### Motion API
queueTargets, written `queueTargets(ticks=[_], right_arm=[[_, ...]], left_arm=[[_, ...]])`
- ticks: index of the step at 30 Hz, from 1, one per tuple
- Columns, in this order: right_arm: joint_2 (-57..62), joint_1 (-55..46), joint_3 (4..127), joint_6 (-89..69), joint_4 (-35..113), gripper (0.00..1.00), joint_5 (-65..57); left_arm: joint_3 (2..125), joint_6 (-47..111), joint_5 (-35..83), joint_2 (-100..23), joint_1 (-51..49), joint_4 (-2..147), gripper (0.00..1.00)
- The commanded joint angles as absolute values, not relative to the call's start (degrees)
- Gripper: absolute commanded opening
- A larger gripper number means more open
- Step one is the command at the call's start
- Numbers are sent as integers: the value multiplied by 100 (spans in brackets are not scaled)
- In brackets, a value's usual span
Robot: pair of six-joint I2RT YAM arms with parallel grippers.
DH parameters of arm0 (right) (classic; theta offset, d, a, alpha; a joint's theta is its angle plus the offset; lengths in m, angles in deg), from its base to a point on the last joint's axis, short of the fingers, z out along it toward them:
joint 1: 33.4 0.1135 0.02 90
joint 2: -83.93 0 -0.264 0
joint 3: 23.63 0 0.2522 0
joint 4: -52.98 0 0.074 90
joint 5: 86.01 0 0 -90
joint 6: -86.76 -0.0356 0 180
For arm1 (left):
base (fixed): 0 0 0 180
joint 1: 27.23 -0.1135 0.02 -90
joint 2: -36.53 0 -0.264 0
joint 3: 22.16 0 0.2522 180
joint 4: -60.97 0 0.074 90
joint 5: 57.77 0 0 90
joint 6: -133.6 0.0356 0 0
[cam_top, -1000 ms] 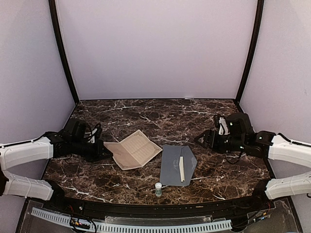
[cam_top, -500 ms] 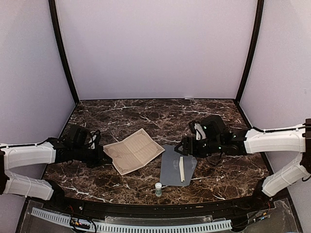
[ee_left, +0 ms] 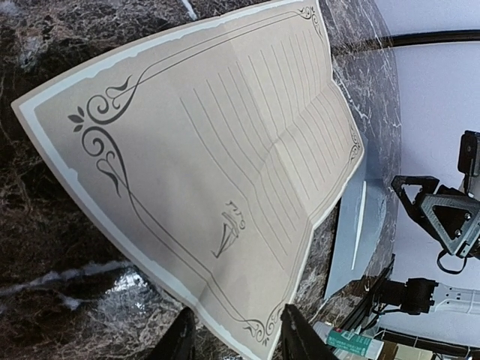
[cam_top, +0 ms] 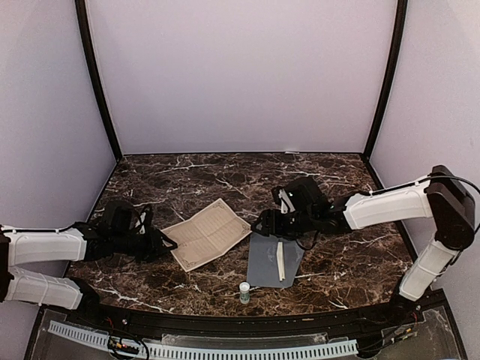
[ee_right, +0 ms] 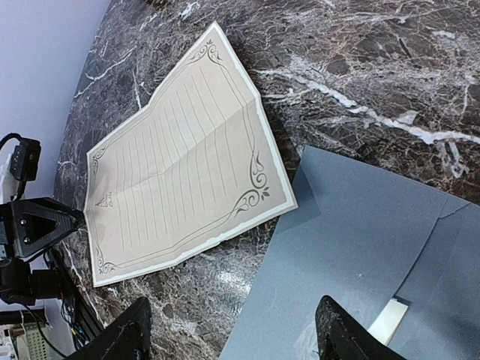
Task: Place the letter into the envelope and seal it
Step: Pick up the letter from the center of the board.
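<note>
- On the table [cam_top: 225, 176], a dark brown marble top veined in white, I see the tan printed letter [cam_top: 206, 234] lying flat and unfolded, left of centre, its creases showing.
- The envelope [cam_top: 262, 262] lies flat just right of the letter, near the front edge, with its flap open and a cream strip [cam_top: 280, 259] along the flap side. One letter corner reaches close to the envelope's far left corner.
- A small white tube [cam_top: 244, 292] stands upright just in front of the envelope.
- My left gripper [ee_left: 238, 334] sits low at the letter's left corner, its jaws partly apart. The paper's edge lies between them, but nothing is clamped.
- My right gripper [ee_right: 232, 330] hangs over the envelope's far left corner with its jaws wide apart and nothing in them.
- Pale lavender walls [cam_top: 240, 75] close in the table on three sides, with black poles [cam_top: 96, 82] at the back corners.
- A white perforated strip [cam_top: 210, 349] runs along the near edge.
</note>
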State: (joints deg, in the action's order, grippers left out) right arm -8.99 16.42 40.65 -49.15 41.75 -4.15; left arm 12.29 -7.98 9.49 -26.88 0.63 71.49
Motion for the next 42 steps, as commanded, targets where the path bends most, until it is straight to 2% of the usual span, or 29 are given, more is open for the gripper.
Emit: queueTargets(ticks=[1,13,37,39,42], right_arm=[[-1196,1620,4248,-4999,4502,71,-486],[-1858,1391,4279,-5327,4983,68,-552],[-3196,1266,5155,-5771,6077,43,-1224],[-3299,1266,5259,-5811,6253,37,-1334],[-3367,1266,5346,-5841,6451,15,-1398]], left_arm=[[1064,-1016,969,-2692,37,6552,39],[1002,-1196,896,-3032,37,6108,38],[1014,-1107,649,-3362,37,6017,30],[1014,-1107,633,-3368,37,6015,30],[1014,-1087,614,-3357,36,6025,30]])
